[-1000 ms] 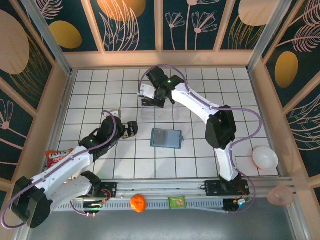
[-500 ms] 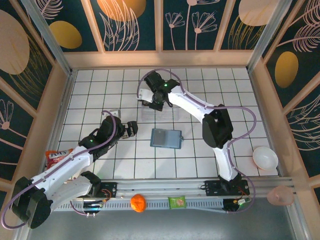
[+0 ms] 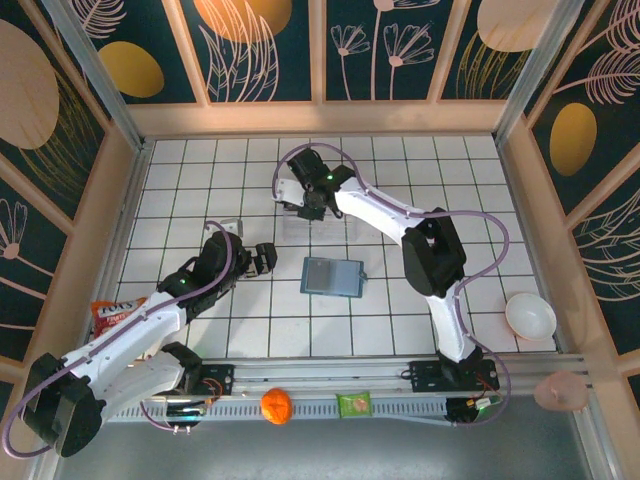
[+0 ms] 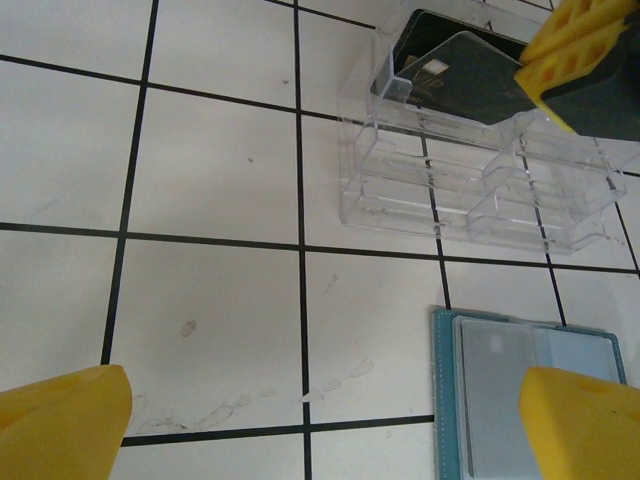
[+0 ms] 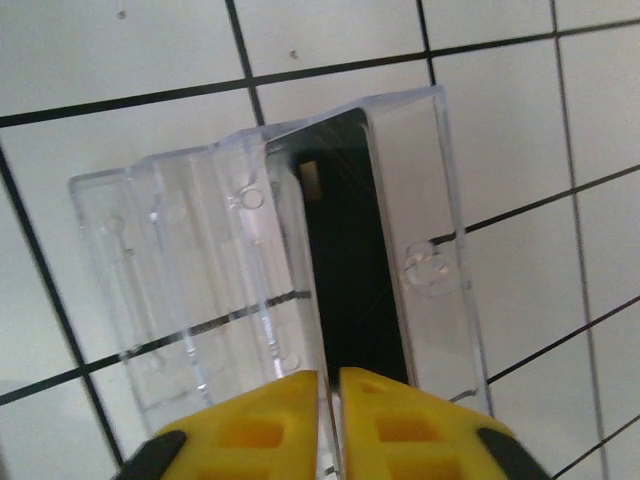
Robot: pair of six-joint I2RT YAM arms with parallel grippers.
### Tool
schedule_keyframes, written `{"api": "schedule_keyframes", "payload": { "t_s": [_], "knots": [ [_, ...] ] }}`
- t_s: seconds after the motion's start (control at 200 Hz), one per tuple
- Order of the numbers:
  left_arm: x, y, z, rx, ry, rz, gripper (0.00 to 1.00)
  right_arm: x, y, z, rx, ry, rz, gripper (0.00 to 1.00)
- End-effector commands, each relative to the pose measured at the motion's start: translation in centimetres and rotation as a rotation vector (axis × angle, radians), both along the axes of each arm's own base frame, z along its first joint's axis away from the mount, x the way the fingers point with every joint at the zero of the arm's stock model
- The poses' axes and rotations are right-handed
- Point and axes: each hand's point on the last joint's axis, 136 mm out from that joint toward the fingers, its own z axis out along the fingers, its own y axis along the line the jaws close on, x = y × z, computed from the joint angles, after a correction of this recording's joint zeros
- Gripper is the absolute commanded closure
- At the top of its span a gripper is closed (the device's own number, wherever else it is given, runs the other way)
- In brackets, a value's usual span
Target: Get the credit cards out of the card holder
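Note:
The teal card holder (image 3: pixel 332 277) lies open and flat on the tiles, its greyish inner panel (image 4: pixel 535 400) facing up. My left gripper (image 3: pixel 262 258) hovers wide open to its left, and in the wrist view (image 4: pixel 320 430) there is bare tile and the edge of the card holder between the fingers. My right gripper (image 3: pixel 305 208) is at the clear plastic tray (image 3: pixel 318 228). Its yellow fingers (image 4: pixel 575 60) are slightly apart at a black credit card (image 5: pixel 350 280) that stands tilted in a tray slot. The jaws (image 5: pixel 333 385) are almost together. A second black credit card (image 4: pixel 425 40) lies in the tray (image 4: pixel 470 190).
A white bowl (image 3: pixel 530 317) sits at the right edge and a snack bag (image 3: pixel 115 312) at the left. An orange ball (image 3: pixel 276 405) and a green packet (image 3: pixel 354 405) lie on the front rail. Wooden walls enclose the tiled floor.
The right arm's wrist has shifted slightly left over the clear tray. The left arm and the card holder have not moved.

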Motion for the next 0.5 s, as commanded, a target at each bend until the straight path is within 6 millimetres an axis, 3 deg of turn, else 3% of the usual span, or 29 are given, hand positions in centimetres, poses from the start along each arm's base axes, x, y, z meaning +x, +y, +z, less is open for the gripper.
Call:
{"api": "schedule_keyframes", "payload": {
  "t_s": [0.0,0.22,0.365,0.495],
  "knots": [
    [-0.1,0.0,0.3,-0.033,0.001,0.009,0.01,1.1,1.0,5.4,0.126,-0.145,-0.032,0.79],
    [-0.1,-0.3,0.6,-0.057,-0.015,0.002,0.01,1.3,1.7,9.0,0.288,-0.207,-0.086,0.74],
    [0.3,-0.4,0.9,-0.068,-0.03,0.008,0.01,-0.3,2.8,12.5,0.563,-0.135,-0.152,0.69],
    [0.7,-0.3,0.6,-0.065,-0.04,0.022,0.01,-0.9,1.7,13.2,0.765,-0.037,-0.326,0.68]
  ]
}}
